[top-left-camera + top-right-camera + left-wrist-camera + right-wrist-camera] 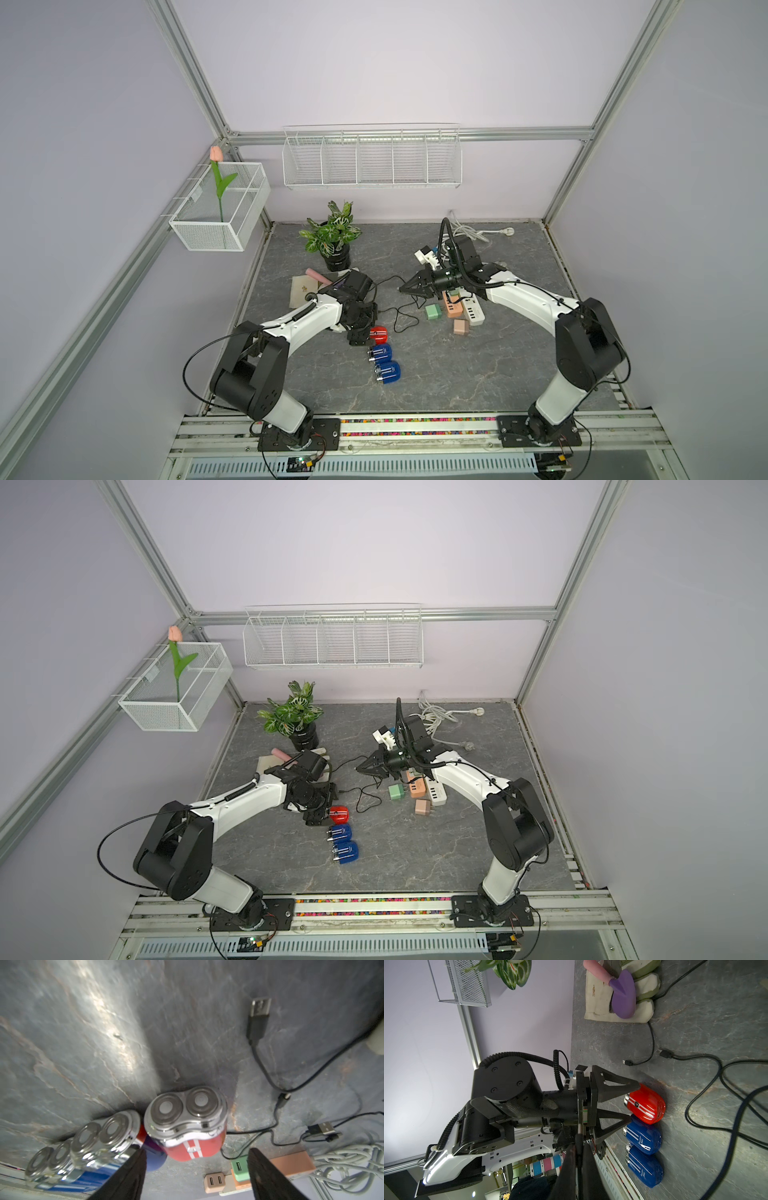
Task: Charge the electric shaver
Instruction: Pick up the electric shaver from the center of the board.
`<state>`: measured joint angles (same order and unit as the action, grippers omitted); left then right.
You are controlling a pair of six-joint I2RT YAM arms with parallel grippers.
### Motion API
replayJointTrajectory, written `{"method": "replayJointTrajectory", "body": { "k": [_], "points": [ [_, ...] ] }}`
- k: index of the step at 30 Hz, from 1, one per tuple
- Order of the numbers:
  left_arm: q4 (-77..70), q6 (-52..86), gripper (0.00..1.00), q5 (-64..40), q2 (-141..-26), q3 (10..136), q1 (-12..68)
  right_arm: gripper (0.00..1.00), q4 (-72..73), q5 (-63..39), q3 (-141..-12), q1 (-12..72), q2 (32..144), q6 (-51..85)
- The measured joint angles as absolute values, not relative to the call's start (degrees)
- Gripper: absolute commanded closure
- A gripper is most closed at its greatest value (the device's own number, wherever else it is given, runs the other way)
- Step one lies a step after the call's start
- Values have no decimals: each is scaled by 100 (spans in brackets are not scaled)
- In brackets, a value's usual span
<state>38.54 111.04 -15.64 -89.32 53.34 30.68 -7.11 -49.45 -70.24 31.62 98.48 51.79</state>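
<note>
The left claw [368,336] is spread wide, its 2 fingers [128,1176] reaching to either side of the head end of the red shaver [379,333]. In the right wrist view 1 fingertip looks to touch the shaver's side. The other sits in the gap next to the nearer blue shaver [381,352], and nothing is pinched yet. The red shaver lies on the table [457,374] left of centre. It is the rearmost in a row of 3, and the second blue shaver [388,371] lies toward the front edge.

The right claw [401,289] is pressed together with nothing visible between its fingers. It hangs over the middle of the table, pointing at the left arm.

Beyond the shavers a black cable [399,316] snakes across the centre. Its USB plug [259,1014] and small plug [284,1097] both lie loose. Toward the right edge sit a green adapter [433,311], an orange strip [453,305] and a white strip [473,309].

The task looks barely begun, since no shaver is held and nothing is plugged in. What I judge is left is to close on the red shaver, fit the small plug into it, and push the USB plug into an adapter or strip.
</note>
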Motion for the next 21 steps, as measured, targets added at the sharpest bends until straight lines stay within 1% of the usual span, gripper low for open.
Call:
{"method": "replayJointTrajectory", "body": {
  "k": [7, 11, 14, 21],
  "points": [
    [4010, 11074, 23, -1409, -9417, 5612, 3068, 93, -703, -4956, -7015, 3135, 9848, 5183],
    [4086, 11056, 24, -1328, -9507, 5640, 3065, 93, -698, -4956, -7000, 3135, 9848, 5186],
    [4169, 11030, 26, -1288, -9629, 5675, 3068, 93, -685, -4956, -6971, 3131, 9848, 5190],
    [4281, 10925, 26, -1271, -9889, 5828, 3092, 93, -650, -4954, -6930, 3131, 9848, 5225]
  ]
}}
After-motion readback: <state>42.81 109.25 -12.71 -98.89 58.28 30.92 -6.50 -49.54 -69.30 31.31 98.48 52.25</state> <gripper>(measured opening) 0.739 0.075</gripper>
